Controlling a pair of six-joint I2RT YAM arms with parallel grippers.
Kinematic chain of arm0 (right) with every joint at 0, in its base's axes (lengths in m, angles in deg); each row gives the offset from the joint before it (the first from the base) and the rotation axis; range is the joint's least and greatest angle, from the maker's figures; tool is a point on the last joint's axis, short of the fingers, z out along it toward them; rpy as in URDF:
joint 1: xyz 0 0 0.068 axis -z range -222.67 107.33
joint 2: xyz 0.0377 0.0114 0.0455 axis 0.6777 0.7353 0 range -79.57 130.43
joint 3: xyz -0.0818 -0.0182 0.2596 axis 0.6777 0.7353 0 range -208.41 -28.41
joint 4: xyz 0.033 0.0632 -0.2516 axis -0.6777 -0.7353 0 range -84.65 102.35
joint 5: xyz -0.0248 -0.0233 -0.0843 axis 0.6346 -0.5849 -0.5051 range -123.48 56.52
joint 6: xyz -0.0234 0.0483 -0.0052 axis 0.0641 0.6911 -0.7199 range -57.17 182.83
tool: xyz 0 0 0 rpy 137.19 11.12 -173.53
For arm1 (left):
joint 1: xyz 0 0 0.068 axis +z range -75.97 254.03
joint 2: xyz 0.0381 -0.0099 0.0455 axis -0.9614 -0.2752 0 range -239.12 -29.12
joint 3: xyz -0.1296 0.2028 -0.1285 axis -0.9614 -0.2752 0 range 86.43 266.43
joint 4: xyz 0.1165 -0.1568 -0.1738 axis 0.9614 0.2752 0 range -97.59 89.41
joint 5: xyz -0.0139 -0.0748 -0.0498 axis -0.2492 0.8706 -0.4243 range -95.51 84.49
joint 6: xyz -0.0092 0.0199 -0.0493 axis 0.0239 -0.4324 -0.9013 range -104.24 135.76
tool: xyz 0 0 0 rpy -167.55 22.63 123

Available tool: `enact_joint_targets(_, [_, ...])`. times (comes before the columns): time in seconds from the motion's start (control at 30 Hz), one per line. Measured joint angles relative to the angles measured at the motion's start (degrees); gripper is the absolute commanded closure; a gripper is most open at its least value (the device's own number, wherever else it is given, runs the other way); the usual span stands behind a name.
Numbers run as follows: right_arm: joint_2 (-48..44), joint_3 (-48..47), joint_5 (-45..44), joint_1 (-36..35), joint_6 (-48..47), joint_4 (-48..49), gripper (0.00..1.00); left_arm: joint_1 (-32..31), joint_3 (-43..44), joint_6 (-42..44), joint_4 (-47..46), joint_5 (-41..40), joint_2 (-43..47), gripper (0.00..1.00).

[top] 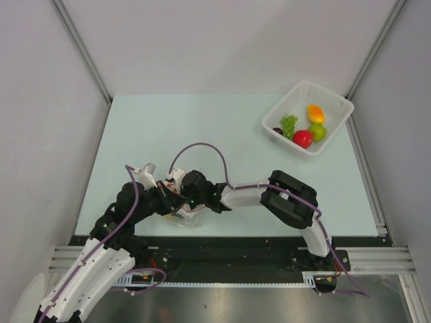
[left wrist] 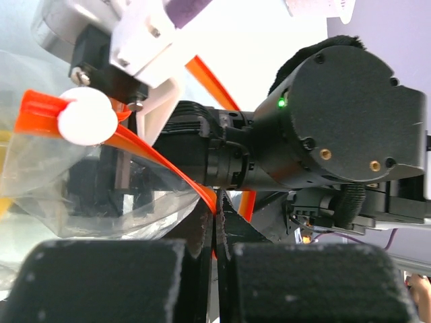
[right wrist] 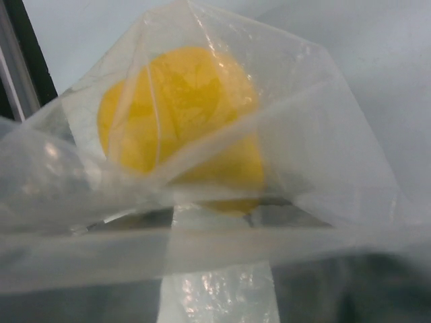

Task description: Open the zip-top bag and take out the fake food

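The clear zip-top bag point(top: 189, 219) lies near the table's front edge, between both arms. My left gripper point(left wrist: 217, 217) is shut on the bag's orange zip strip point(left wrist: 138, 147), close to its white slider point(left wrist: 86, 116). In the right wrist view a yellow piece of fake food point(right wrist: 182, 114) sits inside the bag, under folds of clear film. My right gripper point(right wrist: 219, 282) is pushed into the bag's mouth. Its dark fingers point(right wrist: 60, 296) stand apart behind the plastic, just short of the yellow fruit. From above, the right gripper point(top: 190, 202) meets the left gripper point(top: 170, 200) over the bag.
A white mesh basket point(top: 335, 102) stands at the back right. It holds green grapes point(top: 288, 124), a red apple point(top: 302, 138), a green fruit point(top: 318, 132) and an orange-yellow fruit point(top: 315, 113). The right arm's black wrist point(left wrist: 337, 128) is close in front of the left gripper.
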State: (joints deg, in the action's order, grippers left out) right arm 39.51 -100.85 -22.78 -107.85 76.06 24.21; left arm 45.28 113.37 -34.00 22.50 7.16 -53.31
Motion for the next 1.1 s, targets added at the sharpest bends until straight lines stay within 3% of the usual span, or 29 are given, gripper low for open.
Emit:
enact_joint_targets(0.03, [0.2, 0.1, 0.0, 0.0, -0.2, 0.5, 0.55, 0.0, 0.0, -0.2, 0.0, 0.0, 0.0, 1.00])
enact_joint_targets(0.1, [0.6, 0.1, 0.3, 0.0, -0.9, 1.1, 0.59, 0.0, 0.0, -0.2, 0.0, 0.0, 0.0, 1.00])
enact_joint_targets(0.33, [0.7, 1.1, 1.1, -0.1, -1.7, 2.0, 0.91, 0.0, 0.0, -0.2, 0.0, 0.0, 0.0, 1.00])
enact_joint_targets(0.43, [0.4, 1.5, 1.4, 0.1, -1.1, 1.4, 1.00, 0.0, 0.0, -0.2, 0.0, 0.0, 0.0, 1.00])
enact_joint_targets(1.1, [-13.2, 9.5, 0.9, 1.1, 0.7, -12.0, 1.00, -0.5, 0.3, -0.2, -3.5, 2.0, -0.8, 1.00])
